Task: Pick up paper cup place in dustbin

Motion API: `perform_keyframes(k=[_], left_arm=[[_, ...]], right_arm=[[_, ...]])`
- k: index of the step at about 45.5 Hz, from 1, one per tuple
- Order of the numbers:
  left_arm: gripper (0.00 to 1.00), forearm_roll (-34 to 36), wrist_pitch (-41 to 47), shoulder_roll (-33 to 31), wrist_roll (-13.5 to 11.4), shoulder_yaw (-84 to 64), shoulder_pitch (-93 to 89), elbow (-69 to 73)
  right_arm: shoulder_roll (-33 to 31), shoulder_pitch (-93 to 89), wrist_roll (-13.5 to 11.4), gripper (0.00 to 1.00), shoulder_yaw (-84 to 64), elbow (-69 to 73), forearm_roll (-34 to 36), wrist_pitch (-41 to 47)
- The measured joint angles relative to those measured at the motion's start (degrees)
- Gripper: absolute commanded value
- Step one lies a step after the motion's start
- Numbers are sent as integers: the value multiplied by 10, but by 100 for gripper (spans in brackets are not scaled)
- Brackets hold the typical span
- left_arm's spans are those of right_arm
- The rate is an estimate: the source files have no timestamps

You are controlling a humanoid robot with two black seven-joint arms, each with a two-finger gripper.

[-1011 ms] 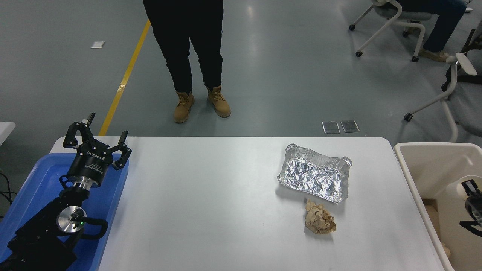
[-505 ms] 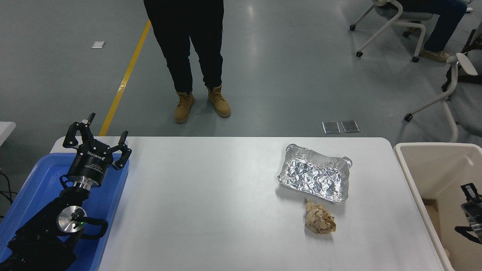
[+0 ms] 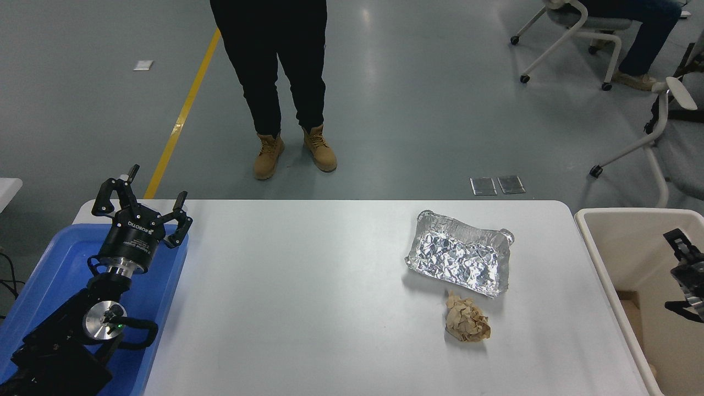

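The dustbin [image 3: 597,250] is a large cream bin standing off the table's right end, partly cut off by the picture's edge. My right gripper [image 3: 676,272] hangs over its inside at the right edge, open, with nothing between its fingers. The paper cup is out of view. My left gripper [image 3: 144,193] is parked open at the lower left above a blue tray [image 3: 49,264].
A crinkled silver foil tray [image 3: 459,258] and a crumpled brown paper ball [image 3: 466,323] lie on the right half of the white table [image 3: 297,297]. A person's legs and tan boots [image 3: 294,151] stand beyond the far edge. Office chairs are at the upper right.
A white object that sat in my right gripper one second ago no longer shows. That gripper has since moved upward in the picture over the bin. The left arm has not moved.
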Motion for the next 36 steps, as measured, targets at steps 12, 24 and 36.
perform_keyframes(k=[12,24,36], left_arm=[[98,0,0,0,0,0,0,0],[98,0,0,0,1,0,0,0],[98,0,0,0,1,0,0,0]], right_arm=[[4,51,0,100,-45,48,0,1],[11,91,0,100,-61,95,-2,2],[3,186,-1,100,-91,202,-39,2]])
